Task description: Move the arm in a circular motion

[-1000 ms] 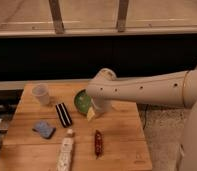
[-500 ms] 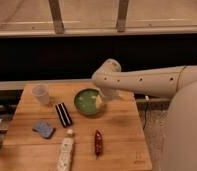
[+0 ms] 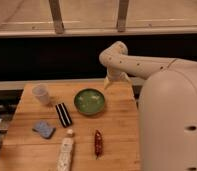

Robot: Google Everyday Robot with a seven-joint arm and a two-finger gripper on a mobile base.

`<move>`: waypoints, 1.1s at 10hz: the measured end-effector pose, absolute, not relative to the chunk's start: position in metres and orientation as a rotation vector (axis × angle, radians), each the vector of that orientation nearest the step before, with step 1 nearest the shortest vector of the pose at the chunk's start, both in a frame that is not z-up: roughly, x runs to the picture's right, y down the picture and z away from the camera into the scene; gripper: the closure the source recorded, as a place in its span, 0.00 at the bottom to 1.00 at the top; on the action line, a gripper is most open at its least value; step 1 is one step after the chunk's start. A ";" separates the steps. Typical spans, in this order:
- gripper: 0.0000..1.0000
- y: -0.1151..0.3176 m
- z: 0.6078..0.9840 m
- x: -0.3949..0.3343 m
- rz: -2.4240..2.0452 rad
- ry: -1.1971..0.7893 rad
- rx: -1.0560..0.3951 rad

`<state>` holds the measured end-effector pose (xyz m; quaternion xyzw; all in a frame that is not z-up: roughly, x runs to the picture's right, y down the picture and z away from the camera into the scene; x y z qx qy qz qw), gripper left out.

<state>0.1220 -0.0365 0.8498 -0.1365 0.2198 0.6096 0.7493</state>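
Note:
The cream-white arm [image 3: 142, 65] of thick rounded segments reaches from the large body at the right [image 3: 172, 120] out to the left, then bends down at an elbow [image 3: 113, 54]. Its small pale tip, the gripper [image 3: 107, 84], hangs above the far right part of the wooden table [image 3: 119, 130], just right of and behind the green bowl [image 3: 89, 101]. The tip touches nothing that I can see.
On the table stand a white cup [image 3: 41, 93], a black striped packet [image 3: 63, 114], a blue sponge [image 3: 43, 128], a white bottle lying down [image 3: 66, 151] and a red chili-like packet [image 3: 98, 143]. A dark wall and window frame run behind.
The arm has swung to the right and back, away from over the bowl. Its elbow has risen and the tip now hangs by the table's far right edge.

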 end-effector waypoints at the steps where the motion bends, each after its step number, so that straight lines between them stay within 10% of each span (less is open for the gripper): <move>1: 0.20 -0.054 0.860 0.123 1.331 0.468 -0.303; 11: 0.20 -0.025 0.821 0.027 1.106 0.297 -0.477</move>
